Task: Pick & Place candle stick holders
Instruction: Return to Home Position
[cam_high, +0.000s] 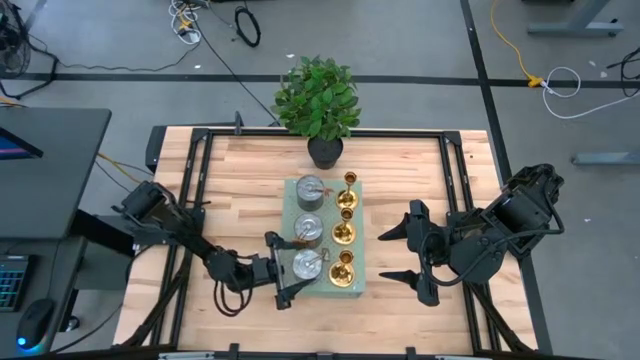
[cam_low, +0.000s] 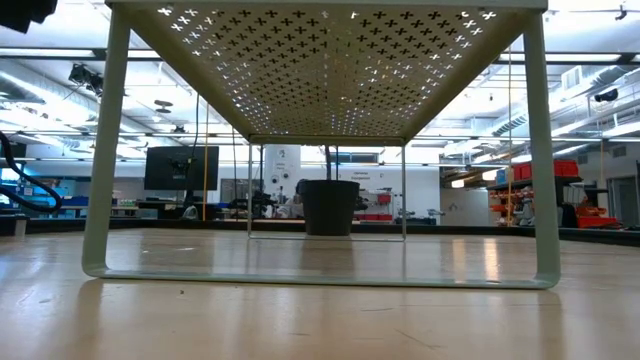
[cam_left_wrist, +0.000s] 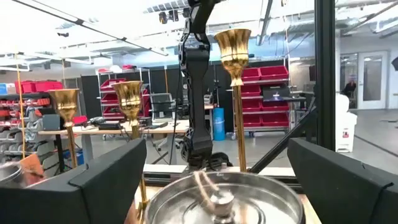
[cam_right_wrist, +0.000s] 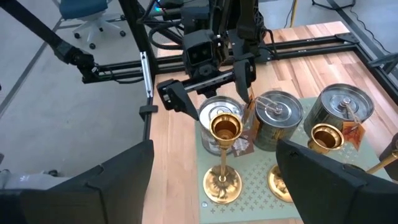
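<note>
One camera looks straight down on the table (cam_high: 240, 170), another level under the shelf (cam_low: 320, 60). Wrist cameras share the gold holders (cam_left_wrist: 235, 46), close ahead of left hand (cam_left_wrist: 217, 174) and right hand (cam_right_wrist: 214, 180).

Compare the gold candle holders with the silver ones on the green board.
The gold holders are tall and slim-stemmed; the silver ones are squat and wide. On the green board, gold line the right-arm side, silver the left-arm side. Both stand upright, three in a row.

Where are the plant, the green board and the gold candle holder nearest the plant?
Plant (cam_high: 318, 98), high view, on its leaves.
Green board (cam_high: 352, 291), high view, bare corner.
Gold candle holder (cam_high: 346, 199), high view, its base.
</note>
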